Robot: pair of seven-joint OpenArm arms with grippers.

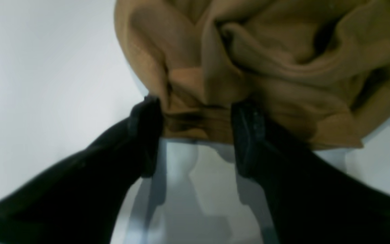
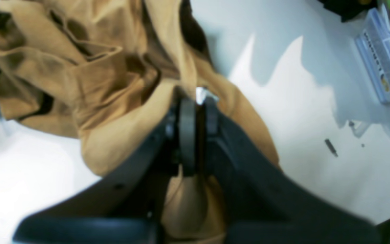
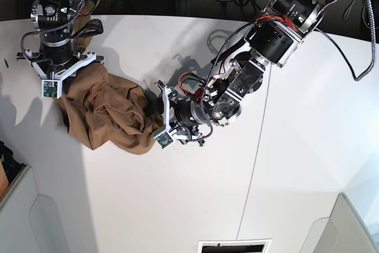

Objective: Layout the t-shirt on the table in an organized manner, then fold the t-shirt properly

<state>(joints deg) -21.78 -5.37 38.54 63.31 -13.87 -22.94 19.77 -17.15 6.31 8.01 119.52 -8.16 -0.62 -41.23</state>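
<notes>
T-shirt (image 3: pixel 109 117) sits bunched in a crumpled heap on the bench (image 3: pixel 195 205), toward its left edge in the base view, not spread yet. Soft, light, floppy cotton; it will sag and drag, not slide as one piece. Right pincer (image 2: pixel 196 101) clenched on a fold of cloth at the heap's far-left side. Left pincer (image 1: pixel 196 117) released, jaws apart, straddling the hem at the heap's other edge, nothing gripped. Best holds, by my read: a single hem layer or shoulder seams, pulled apart to flatten. Grabbing stacked folds risks lifting the whole lump.
</notes>
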